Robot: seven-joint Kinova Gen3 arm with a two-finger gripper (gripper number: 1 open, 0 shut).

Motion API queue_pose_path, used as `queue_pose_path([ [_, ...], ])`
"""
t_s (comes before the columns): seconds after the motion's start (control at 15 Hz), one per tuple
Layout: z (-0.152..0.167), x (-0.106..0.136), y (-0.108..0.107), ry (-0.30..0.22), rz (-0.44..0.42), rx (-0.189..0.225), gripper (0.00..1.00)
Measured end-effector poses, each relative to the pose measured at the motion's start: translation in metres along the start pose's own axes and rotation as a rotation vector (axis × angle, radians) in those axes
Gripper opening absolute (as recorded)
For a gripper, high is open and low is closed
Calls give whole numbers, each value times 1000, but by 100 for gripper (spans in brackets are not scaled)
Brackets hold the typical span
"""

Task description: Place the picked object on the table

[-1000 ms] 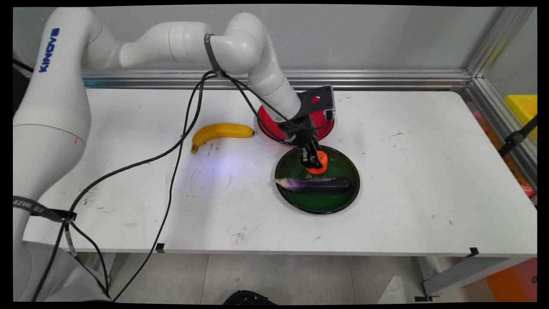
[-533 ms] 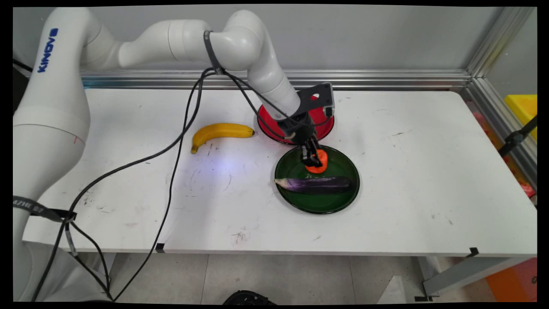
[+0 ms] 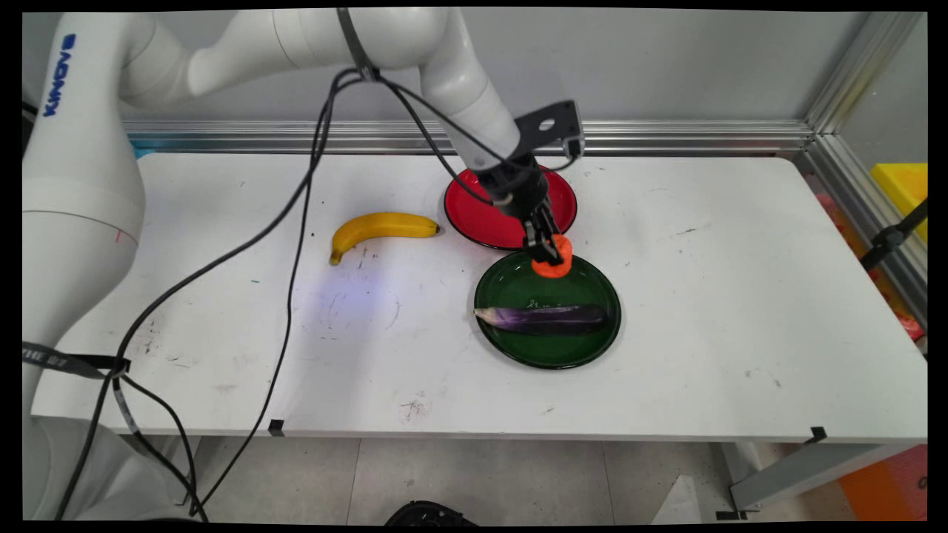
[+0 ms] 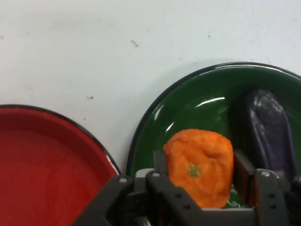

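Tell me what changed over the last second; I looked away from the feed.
The pincer, shut on the orange fruit, rose and carried it off the green plate toward the red plate. The eggplant and banana stayed put.

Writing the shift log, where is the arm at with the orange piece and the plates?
Done: gripper is shut on the orange piece and has lifted it off the green plate. In hand: it hangs over that plate's far rim, beside the red plate. Left: nothing set down yet; eggplant lies on green, banana on the table.
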Motion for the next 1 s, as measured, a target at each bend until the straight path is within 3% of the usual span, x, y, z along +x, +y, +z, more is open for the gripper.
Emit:
queue_pose_path([
  [0.47, -60, -13, -17, -44, 20, -5, 0],
  [1.0, -109, -81, -20, -94, 32, -18, 0],
])
